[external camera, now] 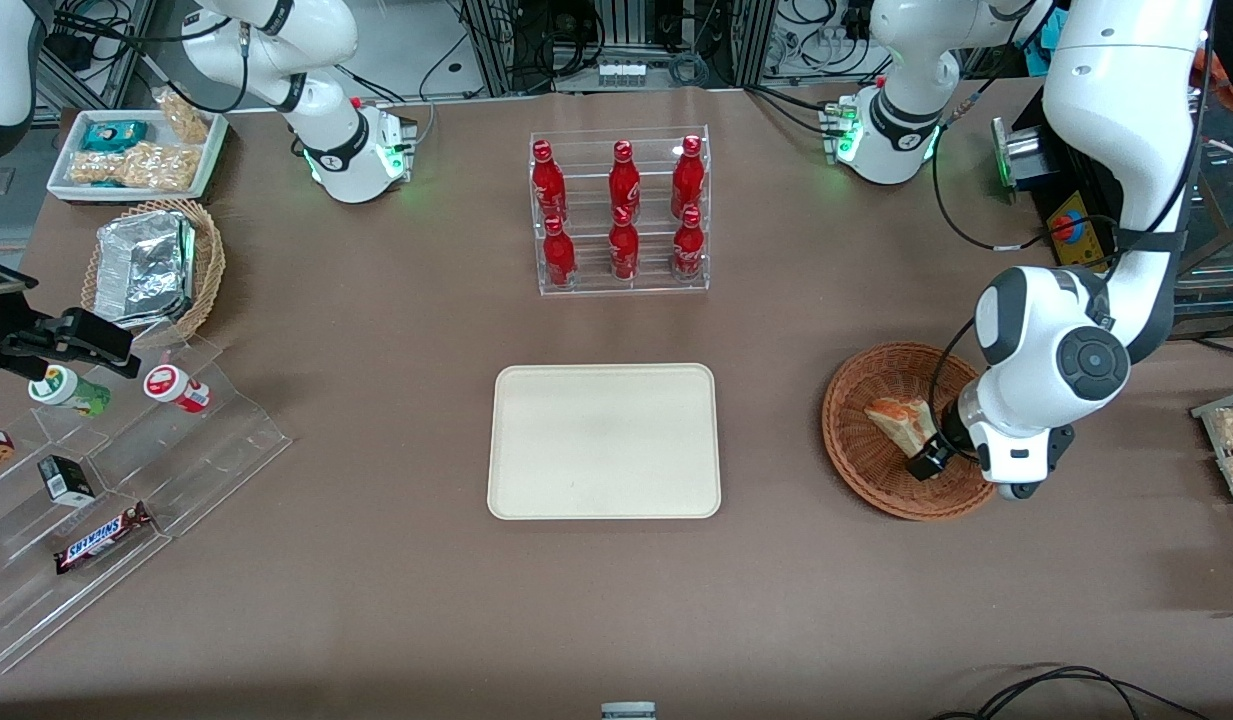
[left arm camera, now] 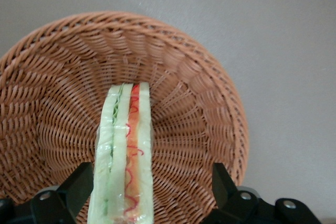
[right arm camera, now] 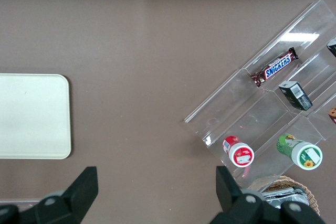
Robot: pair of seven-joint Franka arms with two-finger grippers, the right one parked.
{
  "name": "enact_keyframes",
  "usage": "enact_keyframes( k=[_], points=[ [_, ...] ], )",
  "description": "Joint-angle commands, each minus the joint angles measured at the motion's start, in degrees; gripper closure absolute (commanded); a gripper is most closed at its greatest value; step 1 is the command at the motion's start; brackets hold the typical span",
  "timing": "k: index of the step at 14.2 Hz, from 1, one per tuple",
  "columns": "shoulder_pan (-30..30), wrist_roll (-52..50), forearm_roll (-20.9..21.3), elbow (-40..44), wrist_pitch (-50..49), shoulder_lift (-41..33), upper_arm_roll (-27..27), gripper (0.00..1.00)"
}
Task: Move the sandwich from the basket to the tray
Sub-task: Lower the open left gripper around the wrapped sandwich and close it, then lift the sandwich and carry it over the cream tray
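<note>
Front view showing the gripper (external camera: 928,462) hanging above the reddish-brown wicker basket (external camera: 856,440), toward the working arm's end of the counter (external camera: 396,600). Sitting in that basket: the wrapped sandwich (external camera: 901,422), bread wedge lying on the weave, below the gripper's dark tip. Left wrist view catching the sandwich (left arm camera: 125,156) edge-on, green and orange layers running between the two black fingers (left arm camera: 79,187). Fingers spread wide, one finger just beside the sandwich's green edge, the other well apart from it, nothing gripped. Basket wall (left arm camera: 210,87) curving round everything. Resting near the middle of the counter, well apart from the basket: the cream tray (external camera: 604,440), lying flat. Standing farther from the camera than the tray: a clear rack of red bottles (external camera: 621,210).
</note>
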Motion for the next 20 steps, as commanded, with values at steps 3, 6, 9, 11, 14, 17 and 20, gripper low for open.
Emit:
enact_keyframes(
  k=[3, 6, 9, 11, 14, 17, 20],
  points=[
    [-0.3, -0.7, -0.2, -2.4, 1.0, 0.8, 0.2, 0.00],
    [-0.3, -0.6, 0.5, -3.6, 1.0, 2.0, 0.3, 0.00],
    [-0.3, -1.7, 0.4, -3.0, 0.8, 2.7, 0.3, 0.53],
    [-0.1, -1.6, 0.4, -3.0, 0.6, 2.5, 0.3, 0.84],
    [0.4, 3.5, 0.5, -2.8, 0.3, 2.1, 0.4, 0.91],
    [0.3, 6.7, 0.5, -0.3, -6.0, -0.7, 0.4, 0.93],
    [-1.5, 11.8, 0.6, 2.7, -13.1, -3.9, -0.4, 0.92]
  ],
)
